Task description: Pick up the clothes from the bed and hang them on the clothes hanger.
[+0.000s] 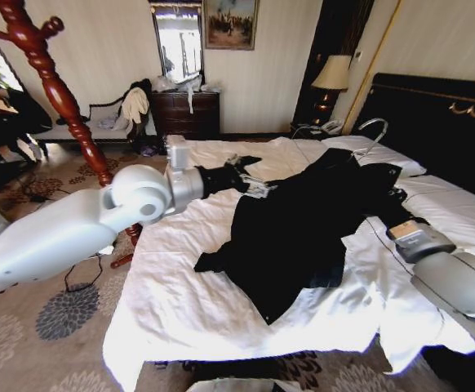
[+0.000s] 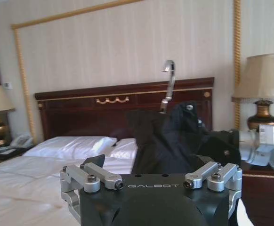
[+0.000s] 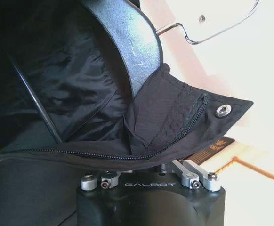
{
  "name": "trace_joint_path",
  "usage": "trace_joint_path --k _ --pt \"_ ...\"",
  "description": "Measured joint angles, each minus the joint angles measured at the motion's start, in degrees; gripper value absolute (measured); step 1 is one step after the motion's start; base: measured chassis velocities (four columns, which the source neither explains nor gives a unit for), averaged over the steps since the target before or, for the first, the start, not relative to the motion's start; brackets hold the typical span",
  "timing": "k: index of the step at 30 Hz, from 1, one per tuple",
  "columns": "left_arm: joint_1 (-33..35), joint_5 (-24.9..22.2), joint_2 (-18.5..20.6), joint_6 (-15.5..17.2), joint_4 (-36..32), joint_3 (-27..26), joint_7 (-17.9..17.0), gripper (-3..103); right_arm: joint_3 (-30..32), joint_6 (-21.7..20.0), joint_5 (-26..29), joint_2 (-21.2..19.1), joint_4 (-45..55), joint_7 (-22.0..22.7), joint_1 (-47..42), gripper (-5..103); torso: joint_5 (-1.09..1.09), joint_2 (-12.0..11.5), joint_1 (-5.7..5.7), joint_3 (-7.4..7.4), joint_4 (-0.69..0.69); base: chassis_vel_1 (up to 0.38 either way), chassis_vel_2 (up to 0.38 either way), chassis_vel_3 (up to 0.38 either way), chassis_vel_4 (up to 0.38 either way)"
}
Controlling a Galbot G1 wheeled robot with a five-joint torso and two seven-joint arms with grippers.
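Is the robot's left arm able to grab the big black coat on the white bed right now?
Probably yes. The left gripper hovers over the white bed right beside the big black coat, with nothing between them. The right gripper is already at the coat's collar.

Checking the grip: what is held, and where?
The right gripper holds the coat by its zipped collar edge, hanger inside; the left gripper holds nothing.
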Motion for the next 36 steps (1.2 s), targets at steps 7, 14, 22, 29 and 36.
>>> trace_joint_path --k 7,14,22,29,36 --pt "-1.98 1.14 -4.79 0.0 3.31 3.2 0.38 100 0.54 0.93 -2.68 0.13 0.5 -0.51 0.16 20 0.01 0.0 0.0 0.0 -0.01 0.0 0.0 0.0 0.0" --pt "-3.91 1.82 -7.64 0.0 5.46 6.58 1.2 100 0.56 1.08 -3.0 0.19 0.72 -0.65 0.01 20 0.0 0.0 0.0 0.0 0.01 0.0 0.0 0.0 0.0" --pt "-6.41 1.36 -12.08 -0.35 8.67 8.76 2.39 100 0.1 1.08 -3.08 0.41 0.83 -0.66 -0.24 20 0.01 0.0 -0.01 0.0 -0.02 0.0 0.0 0.0 0.0" --pt "-7.14 1.11 -13.89 -0.56 11.21 10.07 3.2 103 0.28 1.05 -3.25 0.28 1.13 -0.7 -0.56 20 0.0 0.0 0.0 0.0 0.0 0.0 0.0 0.0 0.0" --pt "-7.72 -0.56 -14.51 -0.51 11.87 10.53 3.53 85 0.35 1.81 -3.19 0.37 1.12 -0.77 -0.63 20 0.0 0.0 0.0 0.0 0.0 0.0 0.0 0.0 0.0"
